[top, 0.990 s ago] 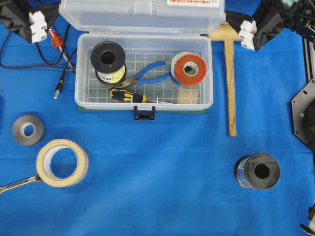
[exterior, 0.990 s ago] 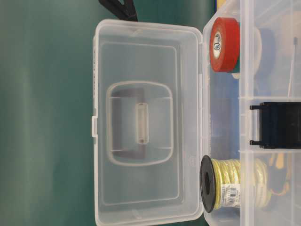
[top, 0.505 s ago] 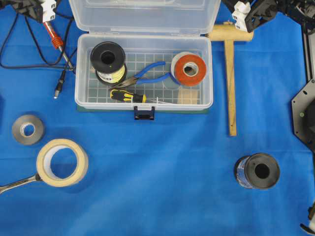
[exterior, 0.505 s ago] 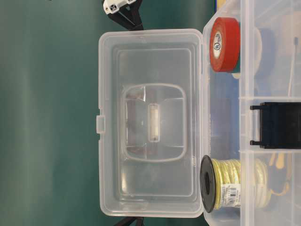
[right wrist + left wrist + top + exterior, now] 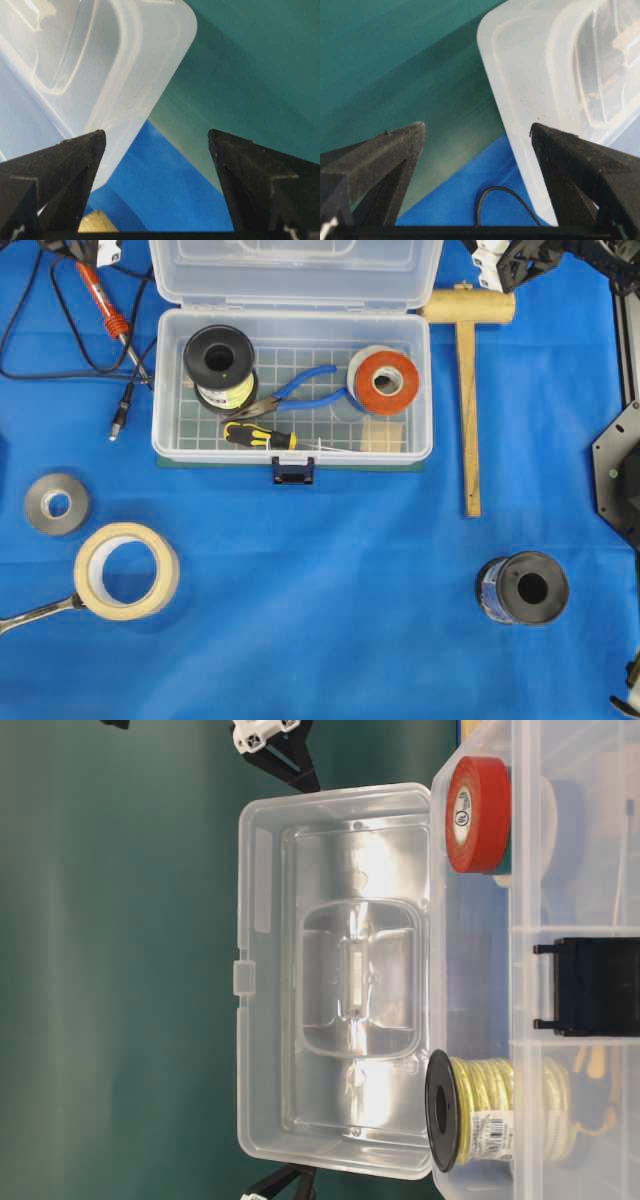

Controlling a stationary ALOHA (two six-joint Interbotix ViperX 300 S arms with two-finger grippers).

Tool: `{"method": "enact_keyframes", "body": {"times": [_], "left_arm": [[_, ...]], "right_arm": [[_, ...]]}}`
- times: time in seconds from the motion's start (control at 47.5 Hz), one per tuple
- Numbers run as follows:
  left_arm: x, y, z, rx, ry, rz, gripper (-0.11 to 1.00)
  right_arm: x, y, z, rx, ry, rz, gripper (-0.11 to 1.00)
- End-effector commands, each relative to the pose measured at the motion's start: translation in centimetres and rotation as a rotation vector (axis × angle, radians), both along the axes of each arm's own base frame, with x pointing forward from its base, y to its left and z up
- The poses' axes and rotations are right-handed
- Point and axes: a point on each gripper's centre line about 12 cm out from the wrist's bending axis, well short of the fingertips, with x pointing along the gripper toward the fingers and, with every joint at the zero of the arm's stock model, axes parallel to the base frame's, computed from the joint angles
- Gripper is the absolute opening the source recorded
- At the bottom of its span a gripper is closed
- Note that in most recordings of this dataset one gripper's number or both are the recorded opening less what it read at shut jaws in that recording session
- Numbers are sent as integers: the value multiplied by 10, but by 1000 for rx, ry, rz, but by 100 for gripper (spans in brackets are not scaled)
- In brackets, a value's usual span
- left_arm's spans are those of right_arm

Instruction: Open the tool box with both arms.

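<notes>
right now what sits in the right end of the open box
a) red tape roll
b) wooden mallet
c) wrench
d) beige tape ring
a: the red tape roll lies inside the tool box at its right end, beside the blue-handled pliers.

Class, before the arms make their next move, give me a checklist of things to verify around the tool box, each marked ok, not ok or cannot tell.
1. Lid of the tool box swung up and back: ok.
2. Left gripper open, holding nothing: ok.
3. Right gripper open, holding nothing: ok.
4. Both grippers apart from the lid: cannot tell; its corners sit close to the fingertips.
5. Front latch released: ok.
6. Lid will stay open unaided: cannot tell.
</notes>
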Motion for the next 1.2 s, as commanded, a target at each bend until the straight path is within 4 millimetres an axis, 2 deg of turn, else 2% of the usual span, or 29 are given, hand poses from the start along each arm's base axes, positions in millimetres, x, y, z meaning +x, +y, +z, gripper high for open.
{"method": "enact_keyframes", "body": {"times": [0.0,0.232,0.505,0.716,0.969,1.074,1.179], "left_arm": [[2,3,12,29,-23,0,90],[-19,2,6,0,2,48,90],[-44,-14,3,5,-2,77,90],[-53,-23,4,16,-14,82,90],[-48,-28,3,0,-14,59,90],[-40,-43,2,-7,-10,1,90],[-31,-62,2,-9,-14,-76,90]], "right_arm": [[2,-4,13,-28,-26,-2,85],[-16,-1,10,-13,-14,-36,85],[-43,15,14,-15,-15,-65,85],[-56,26,16,-12,-14,-72,85],[-52,28,14,2,-17,-60,85],[-41,41,14,4,-19,2,85],[-25,65,12,16,-12,111,85]]}}
